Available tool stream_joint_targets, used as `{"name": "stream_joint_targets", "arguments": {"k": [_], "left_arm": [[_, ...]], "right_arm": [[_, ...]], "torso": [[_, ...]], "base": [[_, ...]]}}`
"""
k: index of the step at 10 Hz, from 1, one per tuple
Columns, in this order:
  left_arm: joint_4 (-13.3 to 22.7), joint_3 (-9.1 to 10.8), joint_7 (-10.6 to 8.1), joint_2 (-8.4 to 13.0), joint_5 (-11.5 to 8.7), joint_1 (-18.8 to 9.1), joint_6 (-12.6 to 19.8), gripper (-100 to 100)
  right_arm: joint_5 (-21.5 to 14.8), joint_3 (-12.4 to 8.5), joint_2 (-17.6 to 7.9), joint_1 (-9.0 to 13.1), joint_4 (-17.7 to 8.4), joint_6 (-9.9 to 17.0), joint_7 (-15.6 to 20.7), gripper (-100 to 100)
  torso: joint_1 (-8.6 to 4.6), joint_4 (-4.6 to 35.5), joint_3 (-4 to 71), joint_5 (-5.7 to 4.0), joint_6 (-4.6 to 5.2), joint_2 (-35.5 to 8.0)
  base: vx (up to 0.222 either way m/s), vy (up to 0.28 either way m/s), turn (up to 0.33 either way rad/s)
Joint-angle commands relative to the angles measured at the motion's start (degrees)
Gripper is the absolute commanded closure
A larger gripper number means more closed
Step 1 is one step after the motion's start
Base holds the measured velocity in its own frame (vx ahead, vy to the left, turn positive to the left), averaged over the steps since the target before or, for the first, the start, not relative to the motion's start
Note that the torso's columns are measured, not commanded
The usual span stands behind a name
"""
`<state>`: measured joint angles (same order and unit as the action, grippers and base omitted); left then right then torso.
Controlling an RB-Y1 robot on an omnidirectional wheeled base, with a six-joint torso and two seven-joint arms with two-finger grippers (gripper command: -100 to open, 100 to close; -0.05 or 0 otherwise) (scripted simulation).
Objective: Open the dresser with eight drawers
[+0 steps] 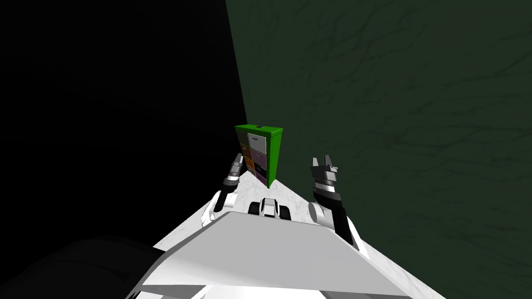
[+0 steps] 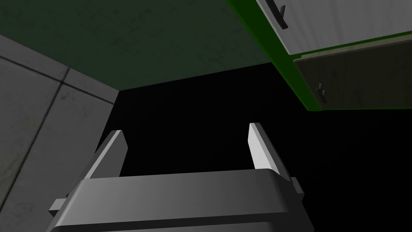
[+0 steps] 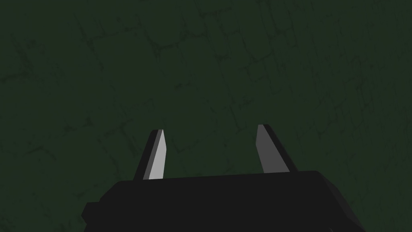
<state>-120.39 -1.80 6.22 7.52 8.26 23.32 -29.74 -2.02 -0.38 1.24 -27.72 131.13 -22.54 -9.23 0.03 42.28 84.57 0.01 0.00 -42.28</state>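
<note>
The dresser (image 1: 275, 150) is a tall, narrow green case with drawer fronts in grey, purple, orange and black. It stands ahead of me against a dark green wall. My left gripper (image 1: 238, 158) is open beside the dresser's lower front, at its left edge, and touches nothing. In the left wrist view the left gripper (image 2: 186, 131) holds nothing, and the green frame (image 2: 289, 68) passes off to one side. A white drawer front (image 2: 342, 20) and a brownish one (image 2: 358, 80) sit in it, each with a small dark handle. My right gripper (image 1: 324, 161) is raised to the dresser's right, open and empty (image 3: 210, 129).
The dark green wall (image 1: 389, 104) runs along the right, behind the dresser. A black area (image 1: 104, 104) lies to the left of the dresser. The floor (image 1: 291, 194) under me is white and marbled. The left wrist view shows a grey tiled surface (image 2: 36, 133).
</note>
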Motion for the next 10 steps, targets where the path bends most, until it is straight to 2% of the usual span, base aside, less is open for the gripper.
{"name": "stream_joint_targets", "arguments": {"k": [1, 6, 10], "left_arm": [[3.4, -0.88, 0.49, -0.1, 0.6, -0.9, 0.1, -100], [9.3, -2.08, 1.14, -0.6, 1.4, -2.6, 0.2, -100], [15.5, -3.34, 1.81, -1.1, 2.2, -4.3, 0.3, -100]], "right_arm": [[0.0, 0.0, 0.0, 0.0, 0.0, 0.0, 0.0, 0], [0.0, 0.0, 0.0, 0.0, 0.0, 0.0, 0.0, 0], [0.0, 0.0, 0.0, 0.0, 0.0, 0.0, 0.0, 0]], "torso": [[-0.04, 0.0, 0.0, -0.01, 0.0, 0.0], [-0.05, 0.0, 0.0, -0.02, 0.0, 0.0], [-0.06, 0.0, 0.0, -0.01, 0.0, 0.0]], "base": [[0.065, 0.03, -0.069], [0.058, 0.024, -0.055], [0.065, 0.037, -0.071]]}}
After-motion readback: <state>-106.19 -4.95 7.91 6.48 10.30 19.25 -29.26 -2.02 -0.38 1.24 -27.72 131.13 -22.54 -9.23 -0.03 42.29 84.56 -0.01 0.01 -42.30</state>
